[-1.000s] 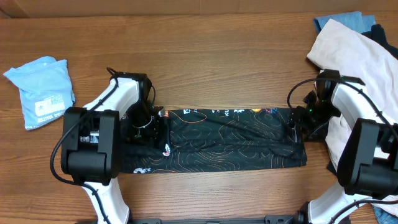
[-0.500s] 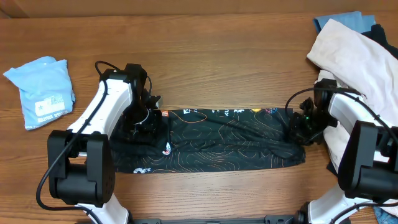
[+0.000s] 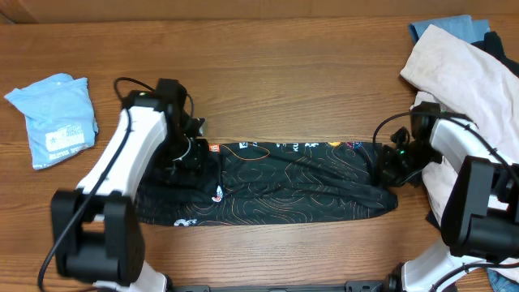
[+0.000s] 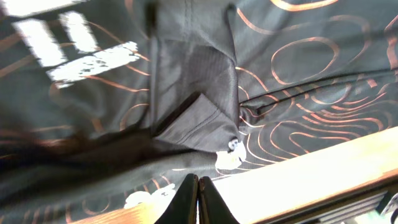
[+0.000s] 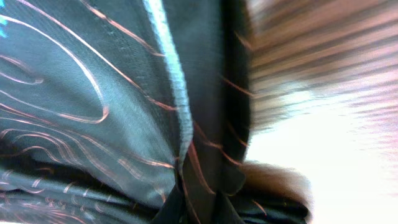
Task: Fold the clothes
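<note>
A black garment [image 3: 292, 186] printed with orange contour lines lies stretched left to right across the table's middle. My left gripper [image 3: 193, 156] sits above its upper left corner. In the left wrist view the left gripper [image 4: 198, 186] is shut, its tips meeting above the garment's [image 4: 280, 74] hem beside white print marks. My right gripper [image 3: 388, 172] is at the garment's right end. Seen from the right wrist, the right gripper [image 5: 199, 208] is shut with the dark cloth [image 5: 74, 93] bunched up between its fingers.
A folded light blue shirt [image 3: 57, 118] lies at the far left. A pile of clothes with a cream garment [image 3: 462, 73] on top and a blue one [image 3: 442, 26] behind fills the right back corner. Bare wooden table [image 3: 284, 73] stretches beyond the black garment.
The right gripper has closed on the garment's right end, which now bunches slightly. The left arm has swung its elbow outward while its gripper rose above the left corner.
</note>
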Action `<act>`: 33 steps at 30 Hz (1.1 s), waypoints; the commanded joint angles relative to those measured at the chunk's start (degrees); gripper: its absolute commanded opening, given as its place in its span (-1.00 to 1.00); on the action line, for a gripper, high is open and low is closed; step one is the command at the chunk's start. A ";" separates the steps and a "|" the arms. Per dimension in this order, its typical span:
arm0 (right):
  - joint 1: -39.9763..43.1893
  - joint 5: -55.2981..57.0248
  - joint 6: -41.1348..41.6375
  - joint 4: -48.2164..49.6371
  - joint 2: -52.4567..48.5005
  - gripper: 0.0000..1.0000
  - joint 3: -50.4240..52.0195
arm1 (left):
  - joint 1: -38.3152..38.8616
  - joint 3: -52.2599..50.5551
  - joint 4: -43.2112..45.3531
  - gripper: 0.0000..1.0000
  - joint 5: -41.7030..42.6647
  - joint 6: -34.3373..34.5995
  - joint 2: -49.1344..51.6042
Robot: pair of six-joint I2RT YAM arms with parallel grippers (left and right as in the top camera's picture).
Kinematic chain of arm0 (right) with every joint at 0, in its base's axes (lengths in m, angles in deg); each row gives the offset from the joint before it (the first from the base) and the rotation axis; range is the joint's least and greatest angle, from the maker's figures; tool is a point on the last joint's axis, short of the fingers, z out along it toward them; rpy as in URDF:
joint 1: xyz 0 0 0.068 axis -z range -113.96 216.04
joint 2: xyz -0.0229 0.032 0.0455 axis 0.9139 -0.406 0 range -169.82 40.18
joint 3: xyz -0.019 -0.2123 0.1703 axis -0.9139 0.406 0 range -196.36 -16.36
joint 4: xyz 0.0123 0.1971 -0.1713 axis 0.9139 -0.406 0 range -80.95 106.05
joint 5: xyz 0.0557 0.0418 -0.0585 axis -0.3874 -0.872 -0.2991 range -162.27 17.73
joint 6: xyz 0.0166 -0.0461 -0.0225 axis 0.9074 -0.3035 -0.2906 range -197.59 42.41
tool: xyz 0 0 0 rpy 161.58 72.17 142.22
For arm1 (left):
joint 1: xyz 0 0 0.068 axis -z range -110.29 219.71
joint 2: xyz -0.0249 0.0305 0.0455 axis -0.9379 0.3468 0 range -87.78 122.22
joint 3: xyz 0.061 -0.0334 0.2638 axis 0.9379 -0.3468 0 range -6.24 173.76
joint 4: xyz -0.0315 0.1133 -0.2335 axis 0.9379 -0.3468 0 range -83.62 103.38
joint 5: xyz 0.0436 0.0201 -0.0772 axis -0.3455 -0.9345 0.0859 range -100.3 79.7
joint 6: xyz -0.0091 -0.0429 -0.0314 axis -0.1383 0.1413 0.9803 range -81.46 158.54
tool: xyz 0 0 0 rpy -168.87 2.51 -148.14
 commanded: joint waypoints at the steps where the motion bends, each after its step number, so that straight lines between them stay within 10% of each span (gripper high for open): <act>1: 0.70 2.89 0.17 -3.37 0.00 -0.92 -7.37 | -3.26 -0.02 -0.17 -0.87 -2.84 2.89 -4.90; 18: -21.68 3.04 9.18 -14.01 0.00 -0.92 -17.94 | -12.90 -0.02 -0.98 -0.85 -3.23 4.59 -7.58; 33: -45.92 3.04 14.25 3.67 -0.02 -0.92 -17.94 | -12.87 -0.04 -1.46 -0.84 -2.75 4.59 -7.58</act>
